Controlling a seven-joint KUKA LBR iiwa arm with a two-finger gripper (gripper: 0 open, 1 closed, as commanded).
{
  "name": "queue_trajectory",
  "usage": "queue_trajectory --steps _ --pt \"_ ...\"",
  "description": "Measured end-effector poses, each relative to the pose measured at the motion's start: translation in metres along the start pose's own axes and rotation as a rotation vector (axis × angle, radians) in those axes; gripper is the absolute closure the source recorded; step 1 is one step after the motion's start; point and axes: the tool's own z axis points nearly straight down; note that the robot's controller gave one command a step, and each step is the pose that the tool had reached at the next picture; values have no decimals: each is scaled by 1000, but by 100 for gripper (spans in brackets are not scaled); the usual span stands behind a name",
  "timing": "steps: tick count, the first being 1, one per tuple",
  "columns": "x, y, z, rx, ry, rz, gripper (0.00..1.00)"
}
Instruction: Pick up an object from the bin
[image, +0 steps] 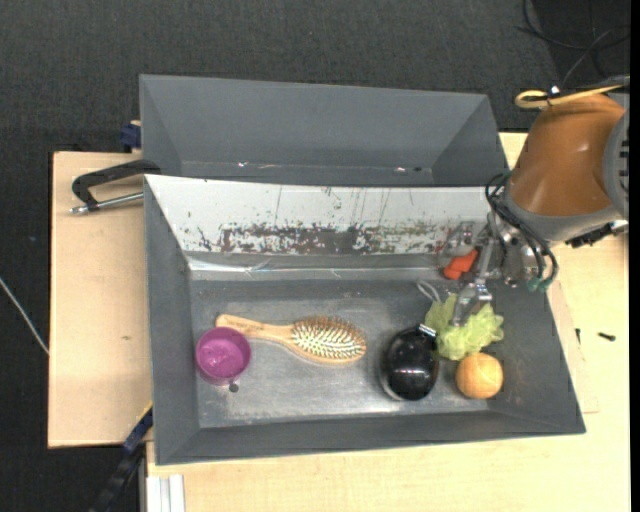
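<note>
My gripper (470, 300) hangs at the bin's right side, just above a crumpled yellow-green thing (472, 332) and touching or nearly touching its top. A shiny black round object (408, 366) lies just left of that thing. An orange ball-like fruit (479, 376) sits just in front of it. A small red-orange piece (457, 267) shows by the back wall, behind the gripper.
A wooden hairbrush (312, 340) lies across the middle of the bin floor, handle pointing left. A purple cup (222, 354) stands at the front left. The arm with its orange cover comes in over the right rim.
</note>
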Motion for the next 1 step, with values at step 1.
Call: queue_trajectory --steps 1 --pt "0 0 0 0 0 0 100"
